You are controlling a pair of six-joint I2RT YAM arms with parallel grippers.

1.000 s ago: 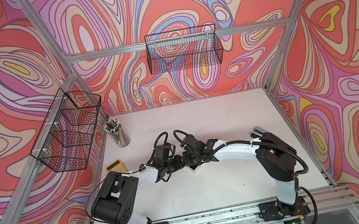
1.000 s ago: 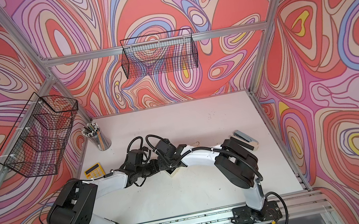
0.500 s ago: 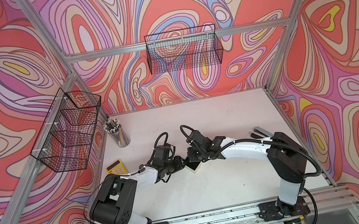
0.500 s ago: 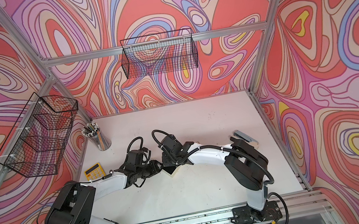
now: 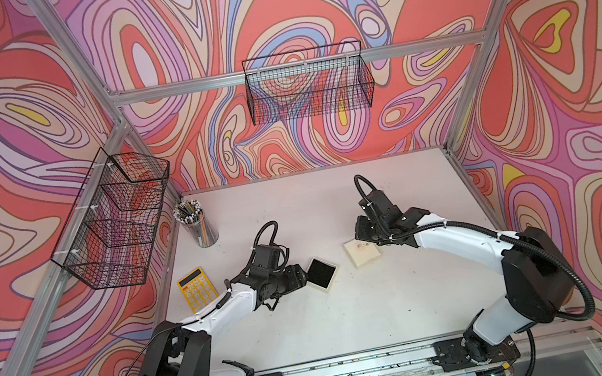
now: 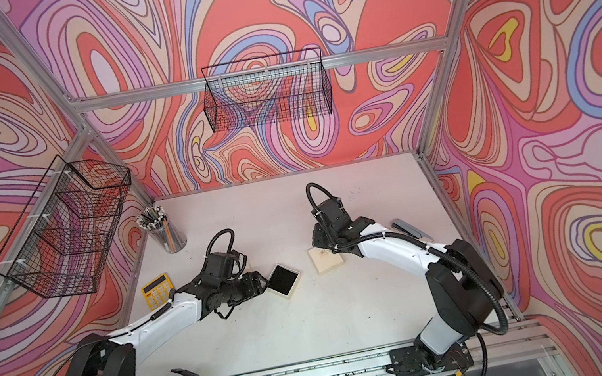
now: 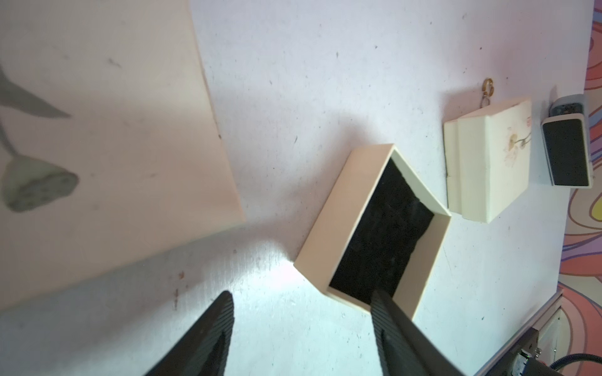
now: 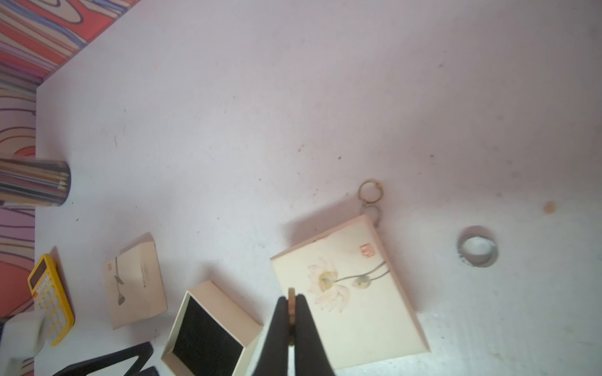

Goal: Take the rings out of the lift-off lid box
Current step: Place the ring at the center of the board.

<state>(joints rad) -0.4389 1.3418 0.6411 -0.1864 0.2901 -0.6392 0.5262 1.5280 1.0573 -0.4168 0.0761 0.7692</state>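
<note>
Two rings accounted for, neither in the open box (image 5: 321, 272), whose black flocked lining shows bare in both wrist views. My right gripper (image 8: 292, 298) is pressed together on the pinched ring (image 8: 291, 312), a thin band held edge-on, tan-looking in this light. It is over or just beside the flower box (image 8: 350, 293), at the edge nearest the open box; height I cannot tell. The loose ring (image 8: 477, 246), a wider silvery band, lies flat on the white table (image 8: 293, 97). With the dial centred on the flower box and 12 toward the back wall, it sits at about 3 o'clock, well clear, and the open box at about 9. My right arm hides the loose ring in both top views. My left gripper (image 7: 301, 293) has its ribbed fingers (image 7: 211, 335) wide apart, holding nothing, one finger just beside the open box's corner. The cream lid (image 7: 97, 130), printed with a lotus pod, lies about 9 o'clock of the open box. Risks, as I judge them: a round band let go on edge rolls, and the tabletop looks smooth and hard. Released above the flower box it would strike slick printed card and skip off. The pads catch only a narrow rim, so a jolt could flip it out. The left finger could shove the light card box. A small gold key loop (image 8: 370, 189) on a chain at the flower box's corner could be mistaken for a ring.
</note>
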